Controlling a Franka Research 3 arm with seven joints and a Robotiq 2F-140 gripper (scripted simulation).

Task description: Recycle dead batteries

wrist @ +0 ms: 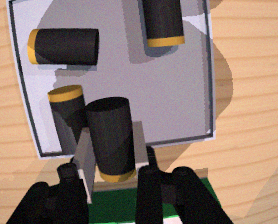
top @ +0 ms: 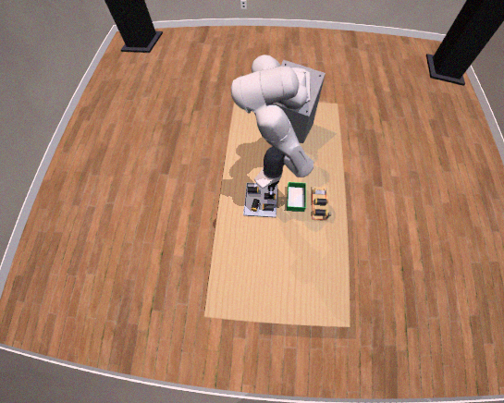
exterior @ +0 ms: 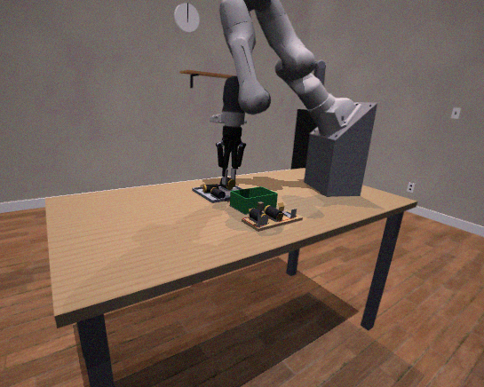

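My gripper is shut on a black battery with a gold end, held slightly above the grey tray at the tray's box-side edge. A second battery lies right beside it. Two more, one battery and another battery, lie farther in. The green recycling box stands upright; its visible white floor is bare. Two batteries sit in the holder board. Whether the bulb is lit cannot be told.
The box stands between the tray and the holder board, close to both. Upright clips rise from the board. The arm's grey pedestal stands at the table's far right in the exterior view.
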